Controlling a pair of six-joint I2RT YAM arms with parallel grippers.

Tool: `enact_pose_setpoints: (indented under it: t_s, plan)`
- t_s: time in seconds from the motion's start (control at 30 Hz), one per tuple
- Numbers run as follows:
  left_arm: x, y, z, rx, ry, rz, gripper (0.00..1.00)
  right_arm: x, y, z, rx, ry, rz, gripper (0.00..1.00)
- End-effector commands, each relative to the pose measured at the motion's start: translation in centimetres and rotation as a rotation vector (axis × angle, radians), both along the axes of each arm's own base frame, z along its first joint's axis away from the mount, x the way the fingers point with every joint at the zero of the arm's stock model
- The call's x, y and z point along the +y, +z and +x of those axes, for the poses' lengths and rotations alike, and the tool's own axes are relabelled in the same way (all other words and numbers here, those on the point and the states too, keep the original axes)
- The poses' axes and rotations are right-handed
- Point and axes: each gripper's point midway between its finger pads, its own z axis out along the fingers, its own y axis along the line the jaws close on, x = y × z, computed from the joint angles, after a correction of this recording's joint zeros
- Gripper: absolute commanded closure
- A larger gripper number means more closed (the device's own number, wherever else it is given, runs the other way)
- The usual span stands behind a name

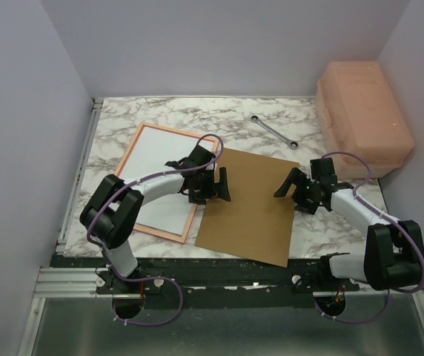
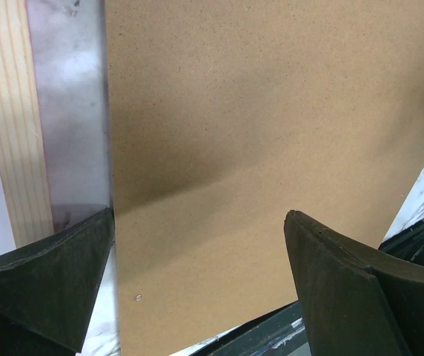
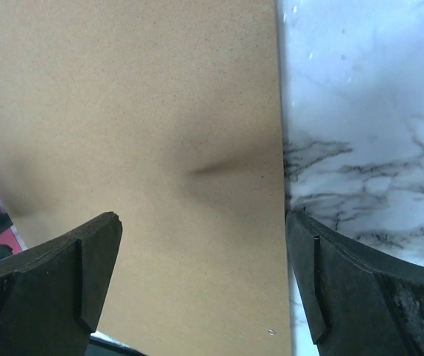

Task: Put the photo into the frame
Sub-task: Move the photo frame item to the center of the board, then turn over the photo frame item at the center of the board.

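Note:
The frame (image 1: 130, 151) lies flat at the left with its pale wood side up (image 2: 12, 133). A white sheet (image 1: 160, 156) fills its opening; it looks like the photo's plain reverse, and no printed side shows. A brown fibreboard panel (image 1: 249, 215) lies beside it in the middle of the table. My left gripper (image 1: 212, 189) hangs open over the panel's left edge (image 2: 199, 222), its outer finger pressing on that edge. My right gripper (image 1: 292, 191) is open over the panel's right edge (image 3: 203, 222), its outer finger pressing there too, so both grippers hold the panel between them.
A metal wrench (image 1: 273, 131) lies on the marble table (image 1: 308, 119) at the back. A salmon-pink case (image 1: 362, 115) stands at the back right corner. White walls close in both sides, and a black rail (image 1: 219, 271) runs along the near edge.

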Motion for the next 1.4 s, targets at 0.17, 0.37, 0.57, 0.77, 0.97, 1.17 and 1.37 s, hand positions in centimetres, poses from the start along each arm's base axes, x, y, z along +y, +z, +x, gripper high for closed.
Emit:
enact_pose_setpoints:
  t_s: [0.17, 0.37, 0.57, 0.77, 0.97, 1.17, 1.37]
  plan:
    - [-2.4, 7.2, -1.5, -0.078, -0.082, -0.196, 0.03, 4.4, 3.7, -1.6, -0.021, 0.129, 0.242, 0.0]
    - [-0.7, 9.5, -1.8, -0.135, -0.047, -0.187, 0.03, 6.0, 3.4, -1.9, -0.011, 0.148, 0.345, 0.01]
    - [3.0, 9.4, -2.0, -0.155, 0.03, -0.11, 0.03, 8.8, 3.4, -1.9, -0.01, 0.19, 0.364, 0.0]
    - [7.5, 6.9, -2.6, -0.142, 0.122, 0.022, 0.03, 12.3, 2.9, -1.3, 0.006, 0.239, 0.356, 0.0]
    - [13.6, 4.6, -3.1, -0.121, 0.264, 0.292, 0.01, 11.1, 1.6, -0.8, 0.041, 0.201, 0.238, 0.0]
    - [15.2, 5.6, -2.9, -0.161, 0.335, 0.339, 0.04, 9.1, 1.1, -1.7, 0.052, 0.157, 0.144, 0.0]
    - [13.3, 5.7, -2.7, -0.197, 0.29, 0.222, 0.26, 8.0, -0.4, -3.0, 0.091, 0.16, 0.098, 0.0]
